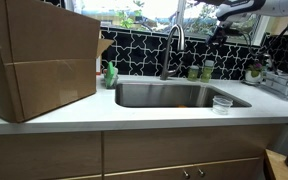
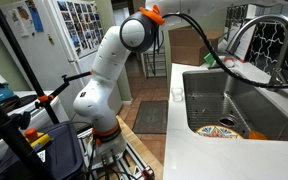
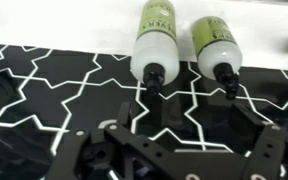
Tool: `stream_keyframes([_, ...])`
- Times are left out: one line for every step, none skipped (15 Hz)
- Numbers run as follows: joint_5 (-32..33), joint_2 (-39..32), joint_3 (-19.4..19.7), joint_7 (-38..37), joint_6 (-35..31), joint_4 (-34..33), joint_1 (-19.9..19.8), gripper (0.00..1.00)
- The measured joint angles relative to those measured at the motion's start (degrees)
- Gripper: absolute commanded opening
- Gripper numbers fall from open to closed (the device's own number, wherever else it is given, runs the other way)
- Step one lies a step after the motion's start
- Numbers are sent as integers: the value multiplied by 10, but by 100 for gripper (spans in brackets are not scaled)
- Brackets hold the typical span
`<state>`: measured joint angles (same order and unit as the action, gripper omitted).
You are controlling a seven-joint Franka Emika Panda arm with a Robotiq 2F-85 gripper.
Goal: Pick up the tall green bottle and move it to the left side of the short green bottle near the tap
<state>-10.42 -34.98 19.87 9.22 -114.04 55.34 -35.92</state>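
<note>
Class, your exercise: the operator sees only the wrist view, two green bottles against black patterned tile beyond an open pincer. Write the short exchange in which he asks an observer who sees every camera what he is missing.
Operator: What stands near the tall green bottle and the short green bottle?
Observer: In an exterior view the tap rises just beside the pair, behind the sink.
Operator: Anything in that sink?
Observer: Yes, a patterned dish lies in its basin.
</note>
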Motion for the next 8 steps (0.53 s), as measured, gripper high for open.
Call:
stream_keyframes([0,1,5,-5,4,7,-5,99])
stream_keyframes([-1,1,9,-9,8,14,-11,100])
stream_keyframes([-5,1,9,-10,11,22,-16,100])
stream_keyframes([-13,-1,9,-10,11,29,-21,100])
stream_keyframes([-21,-2,7,-10,11,37,-24,100])
stream_keyframes([-28,-5,7,-10,11,42,-26,100])
stream_keyframes([-35,-8,6,-10,9,47,-27,100])
stream_keyframes([-43,-9,6,-10,6,52,-28,100])
